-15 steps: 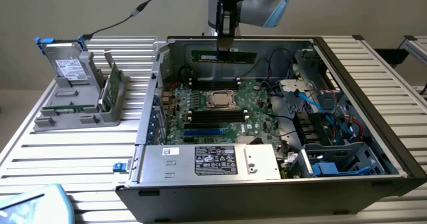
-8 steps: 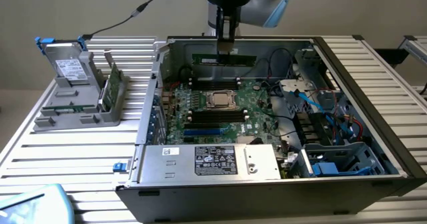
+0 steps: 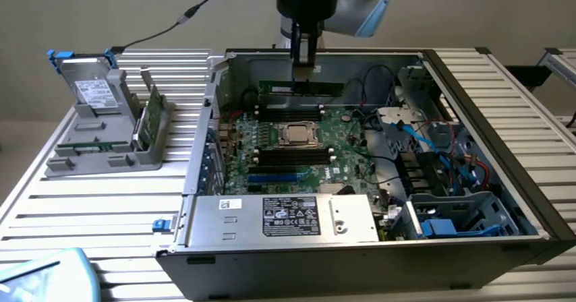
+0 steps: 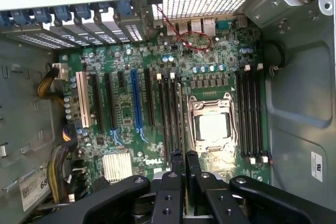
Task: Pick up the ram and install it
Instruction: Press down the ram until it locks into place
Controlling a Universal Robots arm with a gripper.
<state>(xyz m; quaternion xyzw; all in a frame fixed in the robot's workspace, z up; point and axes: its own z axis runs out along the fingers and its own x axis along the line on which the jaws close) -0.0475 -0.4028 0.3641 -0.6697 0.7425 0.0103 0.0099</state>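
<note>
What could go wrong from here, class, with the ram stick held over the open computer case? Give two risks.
1. The tool grips the ram only at its middle, so the stick could tilt or slip and meet a slot askew.
2. The memory slots lie close beside the processor socket; a descent slightly off line might strike the socket or a neighbouring slot instead.

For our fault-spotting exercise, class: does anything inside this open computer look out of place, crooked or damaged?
Nothing looks damaged or spilled. One oddity: the processor sits bare in its socket, no cooler over it. The ram hangs level in the end effector above the motherboard.
</note>
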